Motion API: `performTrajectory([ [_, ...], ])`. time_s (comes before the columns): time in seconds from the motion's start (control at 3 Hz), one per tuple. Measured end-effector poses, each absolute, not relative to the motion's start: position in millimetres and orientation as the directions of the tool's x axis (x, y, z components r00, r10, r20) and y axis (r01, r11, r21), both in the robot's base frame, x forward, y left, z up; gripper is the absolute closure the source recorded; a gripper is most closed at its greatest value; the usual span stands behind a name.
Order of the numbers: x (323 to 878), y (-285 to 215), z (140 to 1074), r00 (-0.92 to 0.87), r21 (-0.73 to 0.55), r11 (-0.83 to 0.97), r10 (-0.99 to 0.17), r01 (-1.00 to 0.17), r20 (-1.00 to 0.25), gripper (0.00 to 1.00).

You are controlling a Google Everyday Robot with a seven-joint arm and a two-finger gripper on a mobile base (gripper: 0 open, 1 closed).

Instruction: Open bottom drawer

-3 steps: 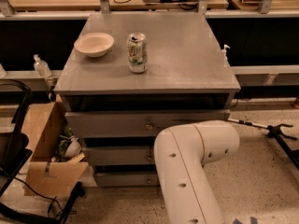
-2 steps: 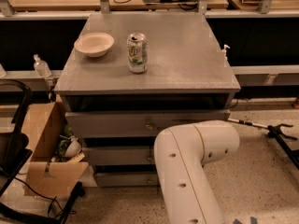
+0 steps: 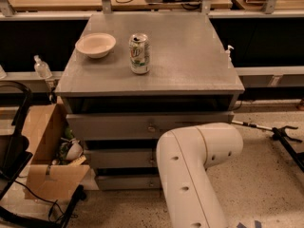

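The grey cabinet (image 3: 156,75) has three drawers. The bottom drawer (image 3: 124,182) is the lowest, a flat grey front, and it sits shut; its right part is hidden behind my white arm (image 3: 194,170). The middle drawer (image 3: 118,158) and the top drawer (image 3: 109,126), with a small round knob (image 3: 151,127), are shut too. My arm rises from the lower edge of the picture in front of the right half of the drawers. My gripper is not in view.
A beige bowl (image 3: 95,44) and a soda can (image 3: 139,53) stand on the cabinet top. An open cardboard box (image 3: 47,160) with junk and a black frame (image 3: 14,151) stand to the left. A black tool (image 3: 280,134) lies on the floor to the right.
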State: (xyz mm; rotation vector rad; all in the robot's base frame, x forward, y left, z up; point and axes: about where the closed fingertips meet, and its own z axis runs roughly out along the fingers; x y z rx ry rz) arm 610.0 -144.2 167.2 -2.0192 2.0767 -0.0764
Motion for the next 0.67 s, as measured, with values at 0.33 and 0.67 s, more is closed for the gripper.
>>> performTrajectory([
  [0.33,610.0,-144.2,167.3,-0.014,-0.205,0.042,-0.991,-0.978,-0.137,0.0],
  [0.67,601.4,-148.4,174.1,-0.017,-0.185,0.038,-0.993,-0.982,-0.116,0.19],
])
